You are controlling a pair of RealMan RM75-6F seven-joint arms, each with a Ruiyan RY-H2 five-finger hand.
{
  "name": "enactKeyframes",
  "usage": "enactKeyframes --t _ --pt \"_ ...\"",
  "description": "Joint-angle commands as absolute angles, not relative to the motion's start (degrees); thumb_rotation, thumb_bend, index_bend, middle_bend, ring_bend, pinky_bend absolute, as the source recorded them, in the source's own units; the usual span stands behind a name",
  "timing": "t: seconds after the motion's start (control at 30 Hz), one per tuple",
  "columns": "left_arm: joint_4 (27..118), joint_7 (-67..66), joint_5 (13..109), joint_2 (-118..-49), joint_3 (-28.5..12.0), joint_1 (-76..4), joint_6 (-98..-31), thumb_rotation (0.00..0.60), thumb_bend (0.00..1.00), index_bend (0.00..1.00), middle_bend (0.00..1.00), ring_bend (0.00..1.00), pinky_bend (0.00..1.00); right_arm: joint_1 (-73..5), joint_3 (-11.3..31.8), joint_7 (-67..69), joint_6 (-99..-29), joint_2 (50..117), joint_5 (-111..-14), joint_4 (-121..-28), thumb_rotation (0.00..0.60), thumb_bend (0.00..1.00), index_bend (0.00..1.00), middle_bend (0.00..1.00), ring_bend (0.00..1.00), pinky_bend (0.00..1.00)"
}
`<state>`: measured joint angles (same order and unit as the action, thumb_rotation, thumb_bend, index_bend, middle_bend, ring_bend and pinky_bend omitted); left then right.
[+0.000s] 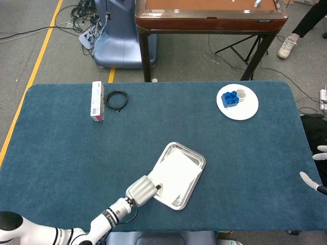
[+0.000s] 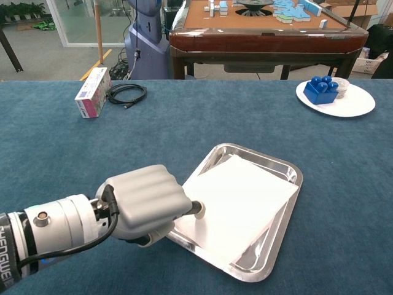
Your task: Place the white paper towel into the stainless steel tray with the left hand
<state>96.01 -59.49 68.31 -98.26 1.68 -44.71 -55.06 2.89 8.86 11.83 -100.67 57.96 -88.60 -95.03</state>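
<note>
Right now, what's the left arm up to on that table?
The left hand is at the near-left edge of the stainless steel tray, fingers curled, with a fingertip touching the white paper towel. The towel lies flat inside the tray, so the placement looks essentially done; whether the hand still pinches the edge is hard to tell. The right hand sits idle at the table's far right edge. A white plate with blue blocks, a small box and a black cable lie untouched.
</note>
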Motion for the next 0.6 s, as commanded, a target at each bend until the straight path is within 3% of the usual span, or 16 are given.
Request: enactKeyframes --t 0.03,0.6 --pt "96.5 -60.1 68.2 -98.4 2.0 -44.9 -55.2 0.6 0.63 0.26 1.0 0.99 1.0 2.9 8.9 11.9 -100.7 58.0 -88.6 -95.0 0.6 0.12 0.45 0.35 0.27 0.43" --pt "98.0 -63.2 66.0 -99.7 2.5 -46.2 -56.3 0.6 0.63 0.26 1.0 0.99 1.0 2.9 8.9 11.9 -100.6 58.0 -88.6 -95.0 0.6 0.12 0.45 0.35 0.27 0.43"
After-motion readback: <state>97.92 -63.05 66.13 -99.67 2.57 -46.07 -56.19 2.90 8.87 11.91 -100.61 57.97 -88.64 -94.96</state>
